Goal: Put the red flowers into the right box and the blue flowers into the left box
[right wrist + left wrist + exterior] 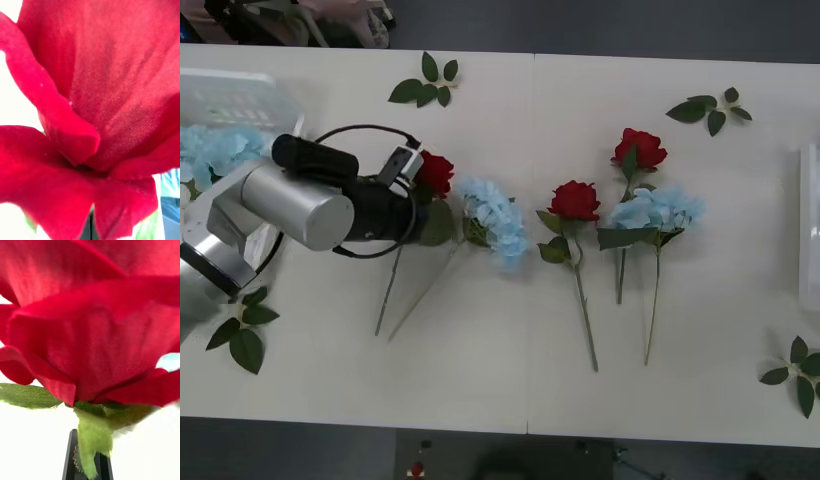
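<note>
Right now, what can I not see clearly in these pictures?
- White box: front view, cut off by the right edge; its inside is hidden.
- Basket: front view, cut by the left edge, partly behind the left arm.
- Left gripper: its hold on the leftmost rose is covered by that arm in front view, by a leaf in left wrist view.

A white table [480, 380] was seen under even light, bordered by dark grey floor [630, 25] beyond and before it.
</note>
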Motion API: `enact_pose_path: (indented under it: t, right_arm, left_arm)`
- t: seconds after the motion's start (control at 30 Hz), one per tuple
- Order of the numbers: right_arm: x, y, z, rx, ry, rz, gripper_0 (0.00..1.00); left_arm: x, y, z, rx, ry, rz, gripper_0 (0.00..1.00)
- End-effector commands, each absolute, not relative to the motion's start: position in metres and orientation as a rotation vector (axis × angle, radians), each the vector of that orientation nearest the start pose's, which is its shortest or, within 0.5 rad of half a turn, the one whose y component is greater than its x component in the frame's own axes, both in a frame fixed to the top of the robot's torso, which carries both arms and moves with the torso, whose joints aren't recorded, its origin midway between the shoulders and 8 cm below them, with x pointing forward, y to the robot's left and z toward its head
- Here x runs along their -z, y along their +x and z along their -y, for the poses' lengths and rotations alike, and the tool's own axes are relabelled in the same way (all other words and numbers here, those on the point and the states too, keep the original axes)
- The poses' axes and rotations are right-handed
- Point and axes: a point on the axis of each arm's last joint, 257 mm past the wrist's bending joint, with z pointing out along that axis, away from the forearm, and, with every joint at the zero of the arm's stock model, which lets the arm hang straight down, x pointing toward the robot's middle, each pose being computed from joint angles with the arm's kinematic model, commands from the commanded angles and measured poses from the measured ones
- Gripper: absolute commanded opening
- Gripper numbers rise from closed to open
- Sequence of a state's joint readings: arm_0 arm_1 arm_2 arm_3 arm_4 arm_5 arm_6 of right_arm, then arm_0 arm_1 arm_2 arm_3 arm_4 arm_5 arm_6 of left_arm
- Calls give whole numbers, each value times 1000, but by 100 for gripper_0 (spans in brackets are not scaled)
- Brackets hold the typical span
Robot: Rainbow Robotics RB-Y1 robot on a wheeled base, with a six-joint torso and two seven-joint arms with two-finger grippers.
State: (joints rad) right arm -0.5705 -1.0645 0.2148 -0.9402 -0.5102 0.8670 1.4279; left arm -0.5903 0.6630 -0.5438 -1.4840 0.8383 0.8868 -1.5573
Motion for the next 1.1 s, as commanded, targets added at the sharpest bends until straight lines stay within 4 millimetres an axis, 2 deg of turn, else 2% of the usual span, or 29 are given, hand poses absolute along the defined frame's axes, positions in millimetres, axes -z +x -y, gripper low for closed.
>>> enact_pose_path:
  t: [0.03, 0.1, 0.17, 0.2, 0.23, 0.37, 0.5, 0.57, 0.67, 0.7, 0.73, 0.77, 0.8, 0.83, 0.87, 0.9, 0.93, 1.1]
  right_arm:
    - [148, 541, 683, 721, 257, -2262, 4]
    - [149, 542, 687, 728, 255, -2244, 31]
    - [149, 541, 691, 741, 250, -2235, 49]
    - [149, 542, 691, 740, 249, -2234, 54]
    - [149, 542, 692, 736, 251, -2232, 63]
    - [153, 544, 687, 694, 267, -2235, 73]
    - [163, 551, 666, 551, 309, -2249, 81]
    - [169, 558, 642, 439, 317, -2268, 83]
    - [177, 570, 579, 264, 243, -2319, 84]
    - [177, 571, 555, 205, 209, -2333, 84]
    - [178, 572, 540, 169, 189, -2340, 84]
    - [179, 570, 515, 108, 152, -2356, 84]
    - [178, 567, 495, 58, 137, -2364, 84]
    - [177, 563, 475, 1, 131, -2377, 84]
    - [177, 560, 464, -26, 126, -2385, 84]
    - [176, 551, 439, -90, 116, -2401, 84]
    - [176, 548, 431, -113, 117, -2405, 84]
    - [164, 513, 365, -231, 10, -2412, 84]
  left_arm:
    - [172, 559, -120, 454, 554, -2115, 0]
    - [146, 549, -103, 539, 555, -2067, 0]
    - [129, 544, -94, 606, 549, -2040, 0]
    - [125, 542, -91, 630, 545, -2033, 0]
    - [111, 537, -80, 702, 534, -1998, 0]
    - [83, 521, -63, 811, 543, -1933, 0]
    - [75, 516, -59, 835, 548, -1917, 0]
    - [77, 516, -60, 832, 548, -1918, 0]
    - [84, 518, -66, 799, 553, -1923, 0]
    - [86, 520, -69, 782, 555, -1926, 4]
    - [87, 520, -70, 773, 557, -1926, 25]
    - [90, 523, -73, 750, 558, -1927, 71]
    - [91, 525, -75, 732, 561, -1927, 94]
    - [94, 527, -79, 712, 561, -1929, 100]
    - [95, 527, -80, 702, 562, -1931, 100]
    - [97, 530, -84, 674, 567, -1930, 100]
    - [98, 531, -85, 665, 568, -1929, 100]
    - [109, 542, -104, 532, 593, -1929, 100]
